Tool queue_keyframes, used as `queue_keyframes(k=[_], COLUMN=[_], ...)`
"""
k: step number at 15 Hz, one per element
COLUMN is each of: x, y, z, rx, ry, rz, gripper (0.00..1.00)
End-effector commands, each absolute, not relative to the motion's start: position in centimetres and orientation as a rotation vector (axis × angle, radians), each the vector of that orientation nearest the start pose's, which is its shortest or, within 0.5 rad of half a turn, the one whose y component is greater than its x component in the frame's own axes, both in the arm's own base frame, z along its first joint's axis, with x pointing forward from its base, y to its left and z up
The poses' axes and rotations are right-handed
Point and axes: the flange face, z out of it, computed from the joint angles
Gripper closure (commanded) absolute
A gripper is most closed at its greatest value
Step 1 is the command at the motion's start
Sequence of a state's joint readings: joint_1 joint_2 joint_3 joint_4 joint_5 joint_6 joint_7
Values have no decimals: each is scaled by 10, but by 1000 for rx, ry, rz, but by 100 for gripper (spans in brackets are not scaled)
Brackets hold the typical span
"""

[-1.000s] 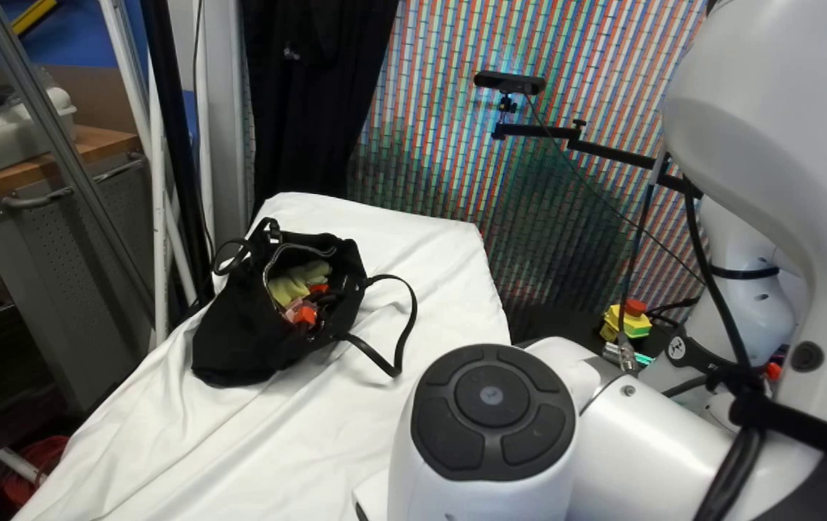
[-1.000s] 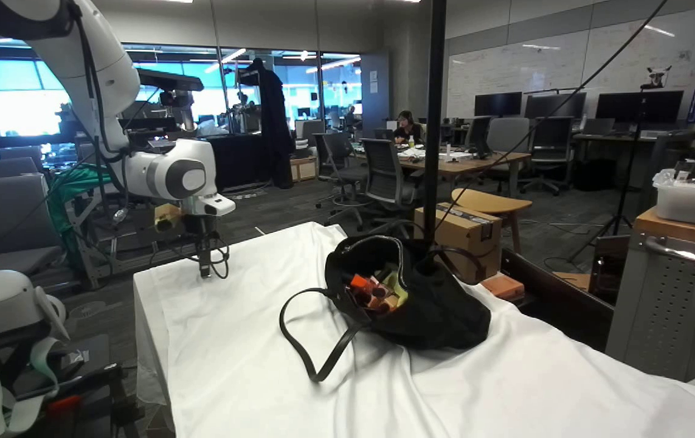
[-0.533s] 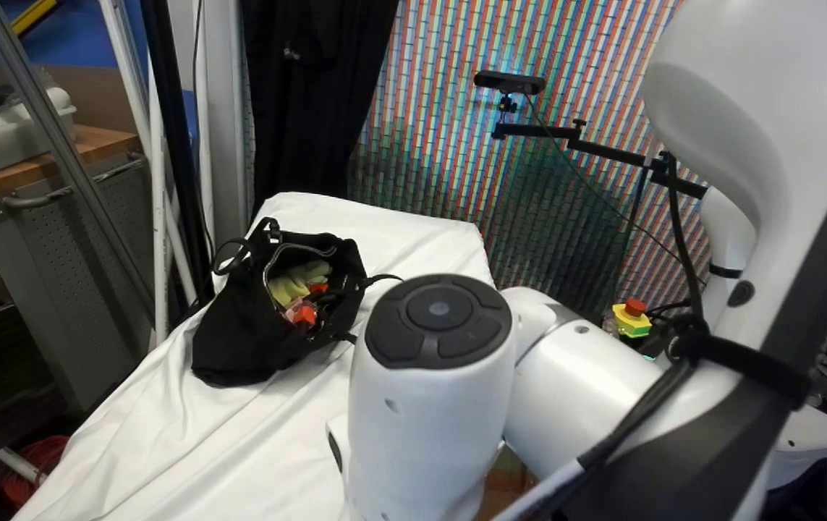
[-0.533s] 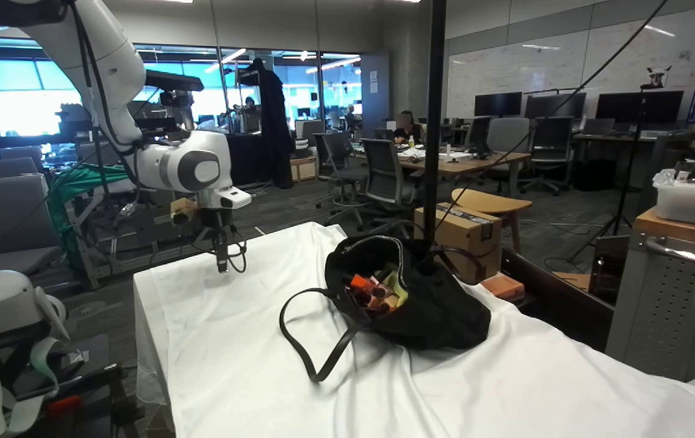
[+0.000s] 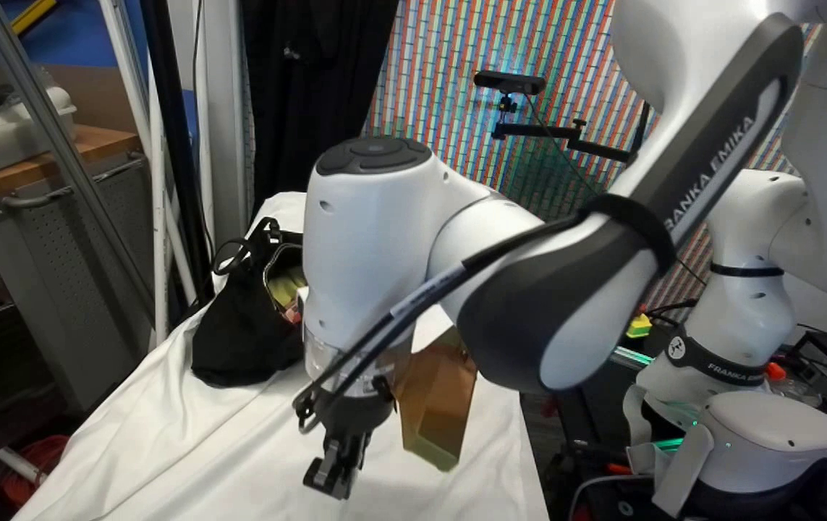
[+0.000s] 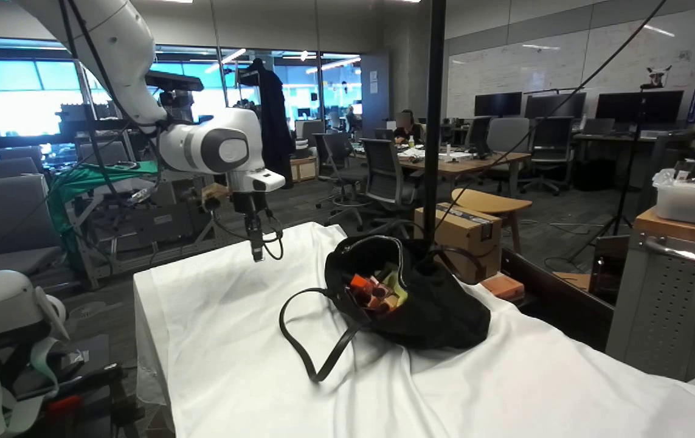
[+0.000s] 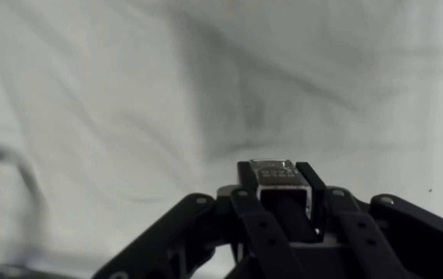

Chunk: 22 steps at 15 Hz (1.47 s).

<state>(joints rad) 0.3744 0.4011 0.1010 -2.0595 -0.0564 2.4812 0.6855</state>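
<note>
Pinching a small glossy bottle (image 7: 281, 176), jaws parted by just its width, the gripper (image 7: 276, 168) hangs above the white cloth (image 6: 219, 340). Smooth sides or an uneven bite could let the bottle slip, and a low sweep could hook the loose strap (image 6: 338, 354), about five o'clock from it in an exterior view. Between three and four, the black bag (image 6: 438, 307) gapes, holding an orange item (image 6: 360, 281), a yellow-green item (image 6: 398, 286) and others too jumbled to name.

White arm (image 5: 373, 246), end effector (image 5: 329, 480) over white cloth (image 5: 218, 449), black bag (image 5: 243, 336) (partly hidden) behind.
</note>
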Motion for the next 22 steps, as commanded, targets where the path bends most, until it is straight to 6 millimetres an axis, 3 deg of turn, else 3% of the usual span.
queue_keyframes(k=[1, 7, 12, 16, 22], x=[554, 602, 640, 664, 690], y=[228, 144, 83, 51, 25], z=[271, 298, 306, 299, 282], rx=[-3132, -3179, -3220, -3237, -3254], ry=[300, 413, 527, 601, 684], rz=[-79, -227, -337, -362, -365], gripper=[85, 85, 85, 85, 84])
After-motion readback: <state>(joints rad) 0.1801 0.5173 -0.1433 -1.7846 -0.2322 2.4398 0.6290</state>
